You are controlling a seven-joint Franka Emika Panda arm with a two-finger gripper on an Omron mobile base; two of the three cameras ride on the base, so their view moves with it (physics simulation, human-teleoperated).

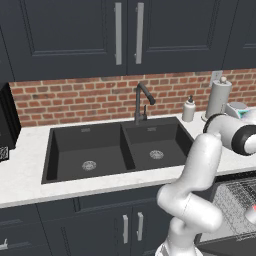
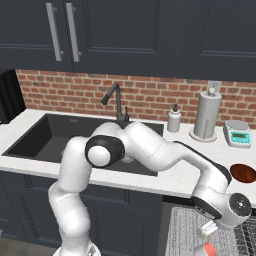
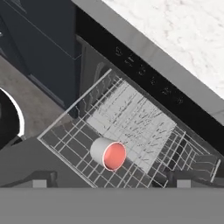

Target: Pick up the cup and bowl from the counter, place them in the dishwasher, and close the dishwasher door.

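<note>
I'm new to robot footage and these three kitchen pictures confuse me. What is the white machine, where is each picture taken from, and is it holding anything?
The white machine is a robot arm in a simulated kitchen. Two pictures come from cameras on its base, behind it to the left and right. They show the white counter with its black sink, a soap bottle, a paper towel roll, a scale and a brown bowl. The third camera sits on the hand, looking down into the open dishwasher, where a cup with a red inside lies on its side on the wire rack. The gripper hangs above the cup, holding nothing.
</note>
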